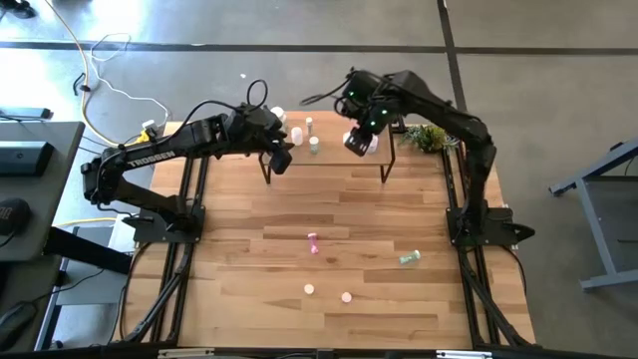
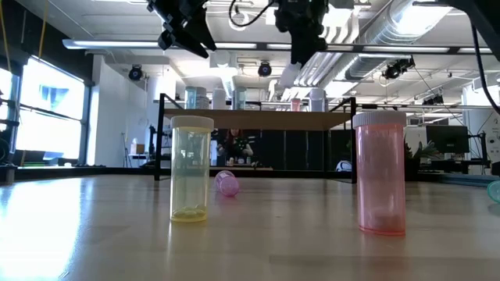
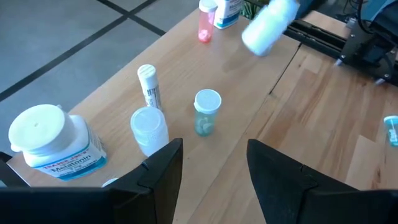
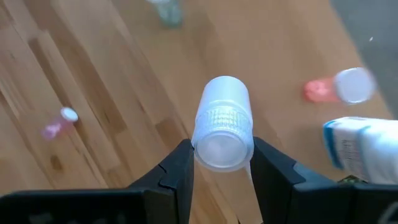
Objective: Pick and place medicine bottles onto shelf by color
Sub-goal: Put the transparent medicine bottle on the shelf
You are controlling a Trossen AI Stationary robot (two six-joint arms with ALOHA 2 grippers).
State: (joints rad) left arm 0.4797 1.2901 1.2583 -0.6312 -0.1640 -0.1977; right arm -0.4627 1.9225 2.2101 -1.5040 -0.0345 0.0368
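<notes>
My right gripper [image 4: 222, 163] is clamped on a white bottle [image 4: 222, 124], hanging above the shelf [image 1: 339, 160] near its right end; my left gripper [image 3: 214, 163] hangs open above the shelf's left end

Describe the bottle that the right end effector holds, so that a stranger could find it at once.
Find the low wooden shelf at the table's far edge. Above its right part hangs the right end effector, shut on a white bottle. Unlike its neighbours, it is off the shelf and tilted.

Both arms reach over the table's far side, left gripper [image 1: 280, 160] open, right gripper [image 1: 359, 143] clamped.
</notes>
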